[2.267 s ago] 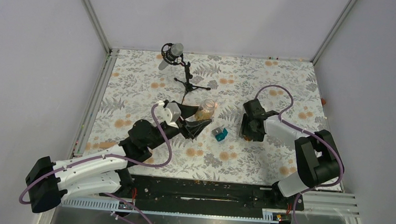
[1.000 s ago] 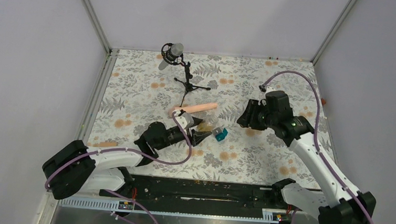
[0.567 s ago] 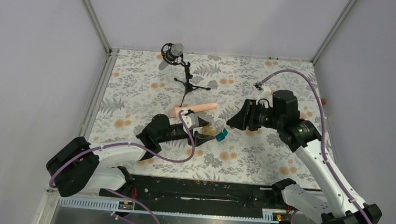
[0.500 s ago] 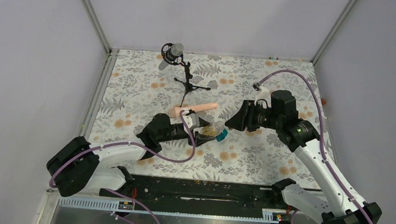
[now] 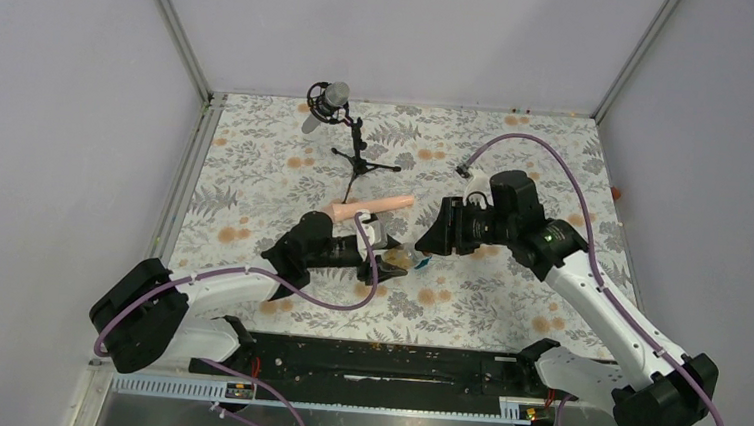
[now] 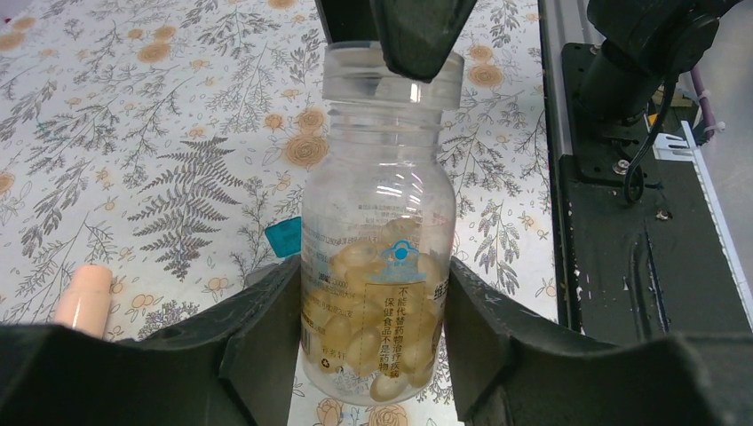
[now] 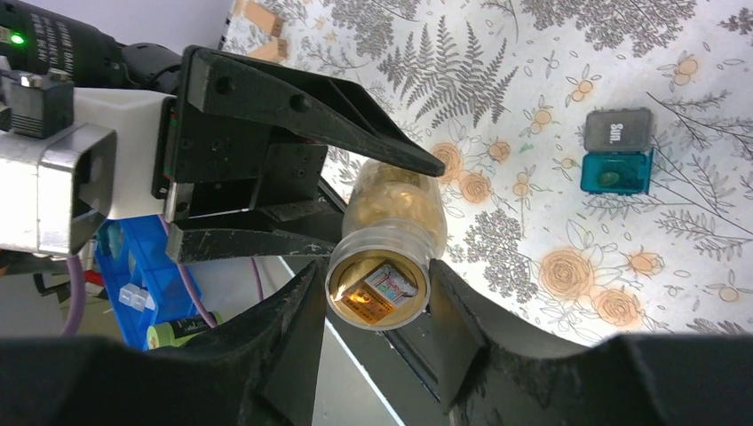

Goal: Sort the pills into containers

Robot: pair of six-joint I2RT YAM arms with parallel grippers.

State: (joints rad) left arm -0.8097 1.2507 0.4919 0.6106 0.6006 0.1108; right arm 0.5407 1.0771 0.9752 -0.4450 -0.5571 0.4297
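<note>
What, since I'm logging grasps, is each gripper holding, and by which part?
The left gripper clamps the pill bottle around its lower body; the right gripper grips the same bottle at its top rim.

A white tablecloth printed with grey ferns and orange flowers (image 5: 256,164) covers the table. In the upper middle of the top view a grey microphone (image 5: 328,100) sits on a small black tripod (image 5: 362,160) — its head leaning left. Just below the tripod a long peach cylinder (image 5: 368,206) lies flat on the cloth. A black rail (image 5: 393,359) runs along the bottom edge.
</note>
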